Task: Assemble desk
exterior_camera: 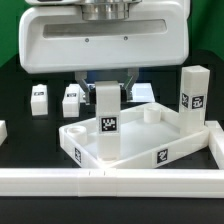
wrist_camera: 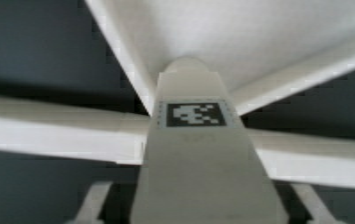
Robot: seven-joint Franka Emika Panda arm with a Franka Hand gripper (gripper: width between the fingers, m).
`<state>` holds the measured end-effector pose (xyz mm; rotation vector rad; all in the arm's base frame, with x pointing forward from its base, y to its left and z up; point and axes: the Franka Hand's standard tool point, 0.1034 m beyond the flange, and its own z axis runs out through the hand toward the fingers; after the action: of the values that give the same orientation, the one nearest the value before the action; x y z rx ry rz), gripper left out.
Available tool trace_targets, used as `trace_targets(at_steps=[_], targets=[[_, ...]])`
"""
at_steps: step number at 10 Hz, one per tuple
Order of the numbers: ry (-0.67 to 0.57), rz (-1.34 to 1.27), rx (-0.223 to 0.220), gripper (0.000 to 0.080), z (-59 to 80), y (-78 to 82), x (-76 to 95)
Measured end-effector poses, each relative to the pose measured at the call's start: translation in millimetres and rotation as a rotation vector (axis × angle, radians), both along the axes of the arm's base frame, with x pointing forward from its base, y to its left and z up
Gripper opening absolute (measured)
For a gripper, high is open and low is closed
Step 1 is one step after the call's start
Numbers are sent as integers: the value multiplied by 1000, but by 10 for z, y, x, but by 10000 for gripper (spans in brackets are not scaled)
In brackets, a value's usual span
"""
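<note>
The exterior view takes in the whole layout. The gripper (exterior_camera: 107, 90) hangs under the arm's broad white housing, its dark fingers (exterior_camera: 90, 86) closed on either side of the top of an upright leg (exterior_camera: 105, 125). That leg stands at the corner of the tabletop (exterior_camera: 150, 140) nearest the camera, on the exterior view's left. A second leg (exterior_camera: 193, 95) stands upright at the tray's far side on the exterior view's right. Two spare legs (exterior_camera: 40, 98) (exterior_camera: 72, 100) lie well behind, on the black table (exterior_camera: 20, 80). White border rails (exterior_camera: 110, 182) run along the front.

The wrist view shows the gripped leg (wrist_camera: 195, 150) running away between the fingers, its tag sharp, over a blurred tabletop corner (wrist_camera: 192, 30) and a white border rail.

All the parts are smooth white plastic. The legs are square bars bearing black-and-white tags, and the tabletop is a shallow rimmed tray.
</note>
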<state>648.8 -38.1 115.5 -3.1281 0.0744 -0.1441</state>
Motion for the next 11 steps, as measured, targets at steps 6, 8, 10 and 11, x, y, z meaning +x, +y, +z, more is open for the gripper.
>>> trace_targets(at_steps=[6, 8, 10, 11], targets=[[7, -677, 93, 290, -43, 68, 1], [12, -845, 108, 290, -48, 66, -1], [31, -1081, 125, 290, -52, 71, -5], [32, -1099, 125, 290, -51, 70, -7]])
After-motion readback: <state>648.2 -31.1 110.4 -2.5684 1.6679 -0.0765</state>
